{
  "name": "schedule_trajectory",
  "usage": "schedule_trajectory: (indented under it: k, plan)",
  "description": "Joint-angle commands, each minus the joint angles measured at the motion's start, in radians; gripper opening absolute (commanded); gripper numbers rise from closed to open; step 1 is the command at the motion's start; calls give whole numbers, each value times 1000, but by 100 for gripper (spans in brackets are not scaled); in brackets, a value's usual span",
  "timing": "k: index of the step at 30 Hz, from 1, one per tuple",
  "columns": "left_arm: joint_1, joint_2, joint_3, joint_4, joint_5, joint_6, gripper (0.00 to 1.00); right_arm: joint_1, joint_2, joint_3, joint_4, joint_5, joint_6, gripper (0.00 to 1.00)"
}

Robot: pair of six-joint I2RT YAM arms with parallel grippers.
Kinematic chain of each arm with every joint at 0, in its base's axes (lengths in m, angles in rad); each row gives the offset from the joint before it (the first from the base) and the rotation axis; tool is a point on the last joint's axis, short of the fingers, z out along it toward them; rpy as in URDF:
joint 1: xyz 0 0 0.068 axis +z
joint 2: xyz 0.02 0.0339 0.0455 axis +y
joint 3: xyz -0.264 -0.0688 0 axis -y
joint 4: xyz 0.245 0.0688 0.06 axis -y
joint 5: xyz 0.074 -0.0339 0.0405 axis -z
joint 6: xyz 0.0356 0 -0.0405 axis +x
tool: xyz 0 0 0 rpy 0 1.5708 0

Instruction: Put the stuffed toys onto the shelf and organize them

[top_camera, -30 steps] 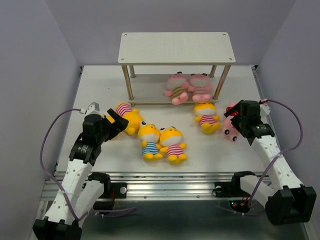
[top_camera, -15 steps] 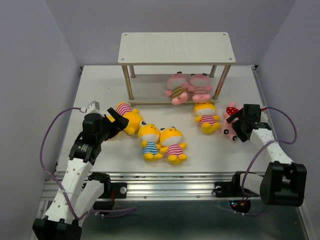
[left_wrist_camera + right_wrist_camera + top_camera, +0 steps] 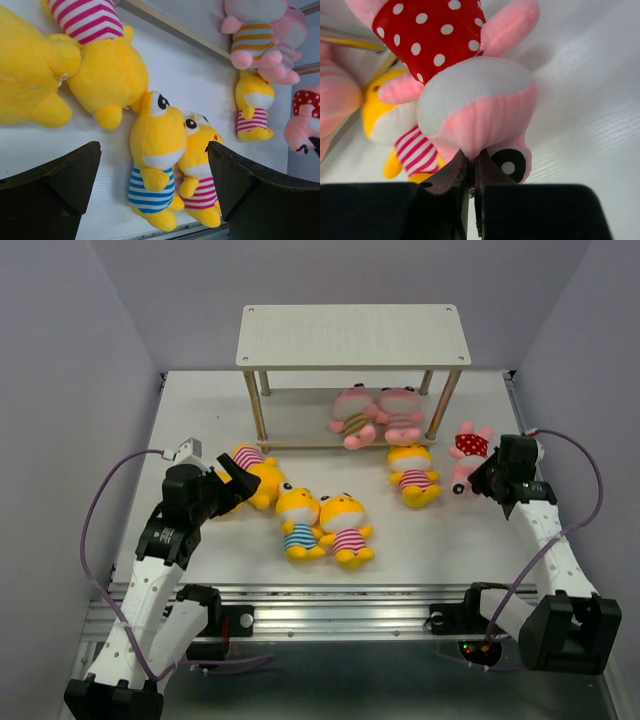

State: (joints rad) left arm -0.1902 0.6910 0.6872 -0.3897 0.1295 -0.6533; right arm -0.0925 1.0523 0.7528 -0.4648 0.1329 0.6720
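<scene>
White table (image 3: 200, 420) boxed by purple walls (image 3: 60, 360), shelf (image 3: 352, 335) at its far edge; right gripper (image 3: 487, 478) pinches the pink dotted toy (image 3: 466, 452), left gripper (image 3: 232, 480) spread beside a yellow toy (image 3: 258, 472).

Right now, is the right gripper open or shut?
Shut. In the right wrist view, the right gripper pinches the head of the pink red-dotted toy, jaws nearly touching.
</scene>
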Motion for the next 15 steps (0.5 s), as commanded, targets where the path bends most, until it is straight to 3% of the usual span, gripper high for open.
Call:
schedule_trajectory:
  k: [1, 6, 7, 12, 15]
  plan:
    - [-6, 5, 41, 89, 148, 66, 99, 38, -24, 180, -103, -168, -230, 4]
    - [-6, 36, 8, 190, 363, 52, 99, 219, -92, 236, -146, -222, -363, 4]
    - [-6, 47, 8, 212, 387, 53, 99, 317, -92, 243, -138, -228, -380, 4]
    - [-8, 44, -12, 268, 579, 64, 99, 637, 40, 261, -107, -220, -558, 14]
    - [-8, 25, -40, 296, 663, 64, 99, 784, 103, 267, -48, -174, -685, 13]
